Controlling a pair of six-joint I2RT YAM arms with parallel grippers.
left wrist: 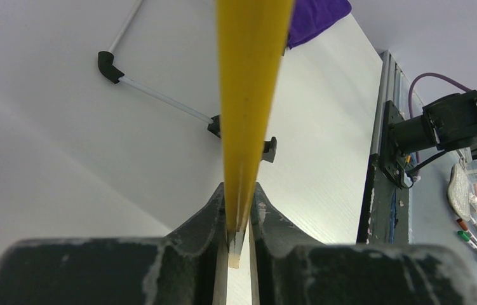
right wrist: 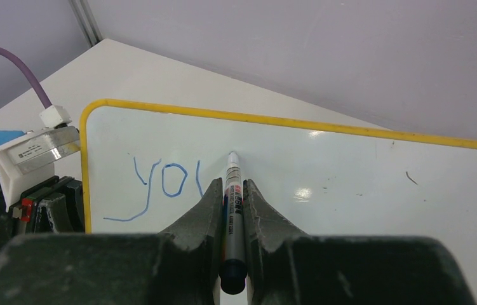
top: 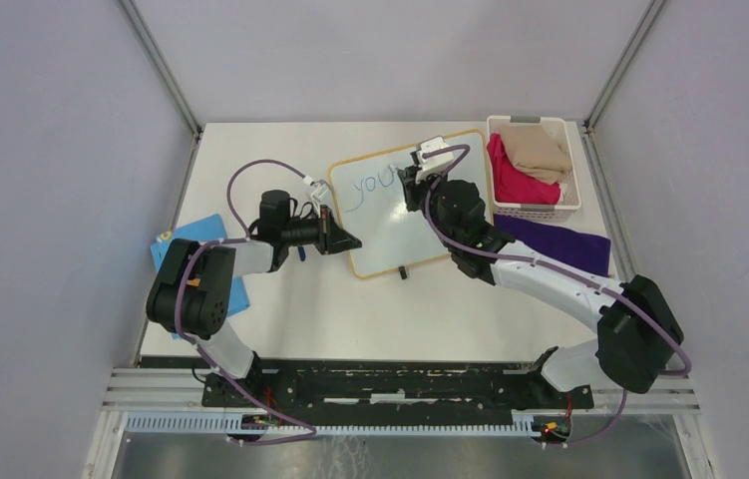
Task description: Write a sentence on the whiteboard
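The whiteboard (top: 400, 225) stands at the table's middle back, glossy white with a thin yellow frame (right wrist: 267, 117). Blue letters "you" (top: 372, 184), the start of the sentence, run along its top left; the right wrist view shows "yo" (right wrist: 159, 180) and one more stroke. My right gripper (right wrist: 232, 190) is shut on a grey marker (right wrist: 232, 216), whose white tip rests on the board just right of the last stroke. My left gripper (left wrist: 239, 213) is shut on the board's yellow left edge (left wrist: 248, 95), and in the top view it (top: 342, 239) sits at that edge.
A white basket (top: 535, 212) with pink and beige cloths stands at the back right. A purple cloth (top: 561, 243) lies in front of it. A blue cloth (top: 200, 232) lies under my left arm. A small black foot (top: 402, 271) sticks out at the board's near edge.
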